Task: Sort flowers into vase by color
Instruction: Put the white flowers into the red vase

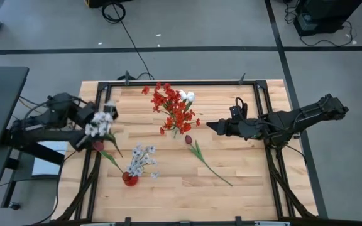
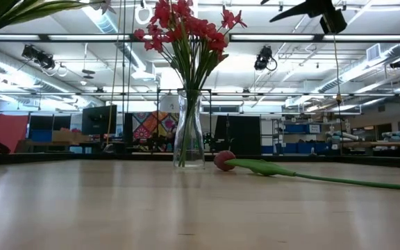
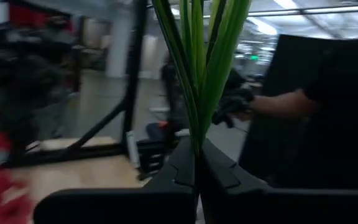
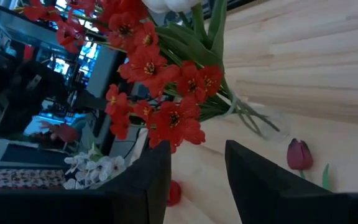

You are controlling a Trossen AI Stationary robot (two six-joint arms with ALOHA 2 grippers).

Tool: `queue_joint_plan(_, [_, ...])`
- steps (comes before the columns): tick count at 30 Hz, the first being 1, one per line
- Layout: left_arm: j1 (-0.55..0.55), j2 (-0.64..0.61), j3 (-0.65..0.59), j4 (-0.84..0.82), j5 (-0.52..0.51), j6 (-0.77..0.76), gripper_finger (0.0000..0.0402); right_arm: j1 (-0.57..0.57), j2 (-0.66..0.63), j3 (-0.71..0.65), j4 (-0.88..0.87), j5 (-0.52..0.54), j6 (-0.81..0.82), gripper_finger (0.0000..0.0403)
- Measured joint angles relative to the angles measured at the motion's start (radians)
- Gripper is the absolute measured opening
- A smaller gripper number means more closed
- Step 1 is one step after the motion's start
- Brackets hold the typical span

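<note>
Holding a stem, the left claw point(image 1: 99, 129) sits at the desk's point(image 1: 244, 182) left edge, its fingers pinched shut on green stalks point(image 3: 197, 68) that rise straight up between them in the left wrist view. From above, a pale spray point(image 1: 99, 122) shows at that claw, with a dark red bud point(image 1: 98, 145) just below it; which bloom belongs to the gripped stalks I cannot tell. The grip low on the stem probably keeps the bloom clear, so the cut end can be aimed into a vase.

A clear vase point(image 2: 189, 132) stands near the desk's middle, toward the back, already filled with red flowers point(image 1: 173, 107) and a white tulip point(image 1: 187, 96), so the colours there are mixed. A second, small red vase point(image 1: 130, 179) near the front left holds pale sprays point(image 1: 141, 158).

One dark red tulip point(image 1: 188, 139) lies flat on the desk just beside the clear vase, its long stem point(image 1: 212, 168) trailing toward the front right. It is not yet sorted.

The right claw point(image 1: 213, 126) hovers just right of the clear vase, fingers parted and empty, pointing at the bouquet. That stance suits reaching for the lying tulip or a stem in the vase.
</note>
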Motion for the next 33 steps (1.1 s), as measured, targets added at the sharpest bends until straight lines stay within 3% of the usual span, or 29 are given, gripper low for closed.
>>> queue_joint_plan(6, [-0.179, 0.026, -0.132, 0.209, -0.008, -0.052, 0.0004, 0.0, 0.0, 0.0, 0.0, 0.0, 0.003, 0.0156])
queue_joint_plan(10, [-0.287, 0.028, -0.196, 0.226, -0.067, -0.057, 0.0004, 0.0, 0.0, 0.0, 0.0, -0.004, 0.01, 0.0155])
queue_joint_plan(13, [-0.346, 0.029, -0.23, 0.229, -0.137, 0.002, 0.0005, 0.0, 0.0, 0.0, 0.0, -0.012, 0.012, 0.0154])
queue_joint_plan(19, [-0.445, 0.082, -0.28, 0.219, -0.148, 0.188, 0.0028, 0.0, 0.0, 0.0, 0.008, -0.035, 0.029, 0.0154])
queue_joint_plan(25, [-0.489, 0.117, -0.28, 0.215, -0.151, 0.274, 0.0024, 0.001, 0.0, 0.0, 0.029, -0.037, 0.028, 0.0154])
queue_joint_plan(33, [-0.489, 0.114, -0.262, 0.226, -0.167, 0.262, 0.002, 0.001, 0.0, 0.0, 0.059, -0.038, -0.001, 0.0154])
